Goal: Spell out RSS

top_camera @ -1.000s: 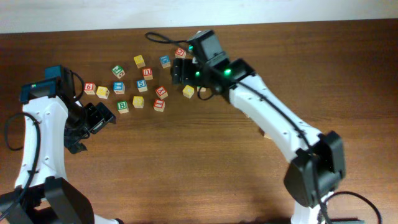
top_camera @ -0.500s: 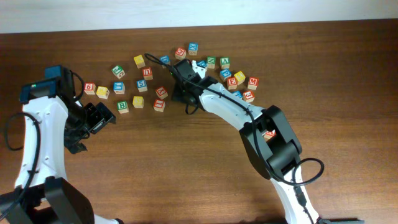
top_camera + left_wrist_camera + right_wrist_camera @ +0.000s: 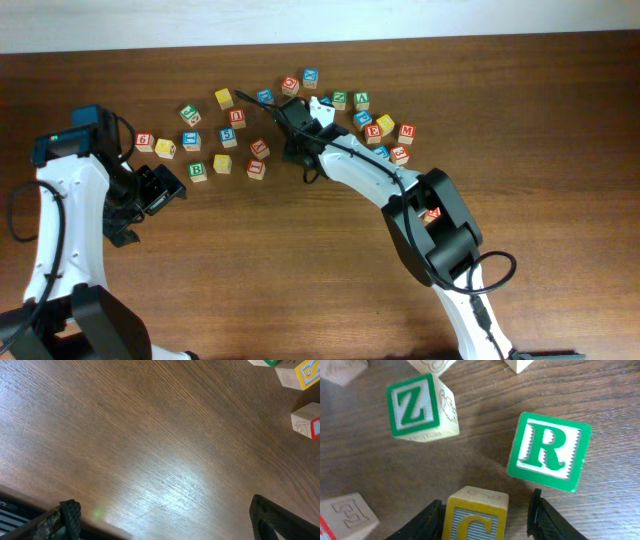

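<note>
In the right wrist view, my right gripper is open low over the table. A yellow-edged block with a C sits between its fingers, with a gap on the right side. A green R block lies just ahead to the right and a green Z block ahead to the left. In the overhead view the right wrist reaches into the scattered letter blocks and hides its fingers. My left gripper is open and empty over bare wood.
Several more letter blocks lie in a loose group left of the right wrist. Three blocks show at the top right of the left wrist view. A black cable loops by the right arm.
My right arm has come down from high over the blocks to low among them, then stayed nearly still. The left arm has not moved.
</note>
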Robot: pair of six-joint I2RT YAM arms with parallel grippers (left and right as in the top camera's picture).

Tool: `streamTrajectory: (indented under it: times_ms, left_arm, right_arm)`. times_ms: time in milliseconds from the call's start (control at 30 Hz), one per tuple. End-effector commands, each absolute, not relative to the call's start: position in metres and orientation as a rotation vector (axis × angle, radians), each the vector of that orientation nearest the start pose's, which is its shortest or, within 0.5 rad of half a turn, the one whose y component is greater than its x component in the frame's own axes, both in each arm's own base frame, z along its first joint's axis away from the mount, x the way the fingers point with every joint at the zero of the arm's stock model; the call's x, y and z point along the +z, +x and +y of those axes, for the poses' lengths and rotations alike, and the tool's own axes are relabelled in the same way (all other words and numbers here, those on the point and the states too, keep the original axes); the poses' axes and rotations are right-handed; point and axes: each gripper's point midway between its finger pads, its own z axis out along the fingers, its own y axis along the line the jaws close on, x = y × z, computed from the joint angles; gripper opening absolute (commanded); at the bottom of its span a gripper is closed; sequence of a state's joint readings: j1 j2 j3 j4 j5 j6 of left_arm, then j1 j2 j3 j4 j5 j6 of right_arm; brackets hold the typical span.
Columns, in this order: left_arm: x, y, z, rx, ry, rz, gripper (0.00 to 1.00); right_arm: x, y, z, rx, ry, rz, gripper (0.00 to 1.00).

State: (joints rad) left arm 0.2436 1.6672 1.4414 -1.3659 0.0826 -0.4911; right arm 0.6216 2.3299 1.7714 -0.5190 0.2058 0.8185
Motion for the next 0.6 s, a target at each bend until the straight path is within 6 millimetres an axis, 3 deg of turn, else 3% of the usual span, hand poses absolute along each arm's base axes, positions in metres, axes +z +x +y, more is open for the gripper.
streamTrajectory:
  times_ms: [0, 33, 133, 167, 200, 300, 333, 367, 467, 500, 567]
  left_arm:
    - [0.134, 0.287, 0.057, -0.137, -1.161, 2.954, 0.99]
    - [0.134, 0.287, 0.057, -0.137, -1.161, 2.954, 0.99]
    - [0.134, 0.287, 0.057, -0.137, -1.161, 2.954, 0.99]
    - [0.134, 0.287, 0.057, -0.137, -1.161, 2.954, 0.99]
    - [0.134, 0.287, 0.057, -0.137, -1.161, 2.954, 0.99]
    - [0.134, 0.287, 0.057, -0.137, -1.161, 2.954, 0.99]
    - [0.134, 0.287, 0.057, -0.137, -1.161, 2.954, 0.99]
    - [0.134, 0.287, 0.057, -0.137, -1.161, 2.954, 0.99]
    - [0.134, 0.287, 0.057, -0.137, -1.161, 2.954, 0.99]
    - [0.134, 0.287, 0.057, -0.137, -1.161, 2.954, 0.99]
    - [0.134, 0.287, 0.057, -0.137, -1.161, 2.954, 0.99]
  right_arm:
    - [0.068, 0.473, 0.302, 0.290, 0.206, 2.554, 0.49]
    - [0.089, 0.471, 0.301, 0.306, 0.184, 2.537, 0.49]
    - [0.181, 0.447, 0.283, 0.355, 0.182, 2.462, 0.54]
    - [0.216, 0.438, 0.276, 0.364, 0.110, 2.417, 0.59]
    - [0.228, 0.429, 0.269, 0.358, 0.097, 2.416, 0.70]
    - [0.188, 0.403, 0.245, 0.165, -0.013, 2.599, 0.88]
    - [0.183, 0.399, 0.235, 0.130, 0.000, 2.635, 0.98]
    - [0.183, 0.400, 0.218, 0.104, 0.041, 2.654, 0.98]
    - [0.176, 0.398, 0.143, -0.025, 0.229, 2.754, 0.98]
    - [0.169, 0.388, 0.093, -0.120, 0.364, 2.833, 0.98]
    - [0.165, 0.371, 0.032, -0.213, 0.573, 2.906, 0.98]
